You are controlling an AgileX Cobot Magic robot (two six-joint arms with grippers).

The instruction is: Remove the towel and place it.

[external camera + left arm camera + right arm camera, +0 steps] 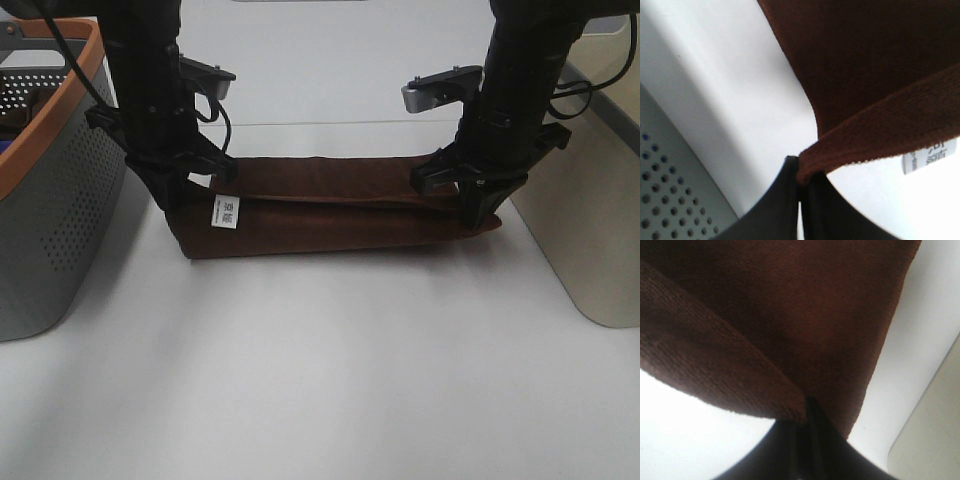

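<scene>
The dark brown towel [330, 205] lies folded in a long band across the white table, with a small white tag [227, 213] near its left end. My left gripper [170, 200] is shut on the towel's left corner; the left wrist view shows the black fingers [785, 200] pinching the hem of the towel [880, 125] beside the tag [930, 156]. My right gripper [478, 215] is shut on the right corner, and in the right wrist view the towel [790, 315] runs into the closed fingertips [812, 425].
A grey perforated basket with an orange rim [50, 180] stands at the left, close to my left arm. A beige bin [590, 210] stands at the right, beside my right arm. The white table [320, 380] stretches in front of the towel.
</scene>
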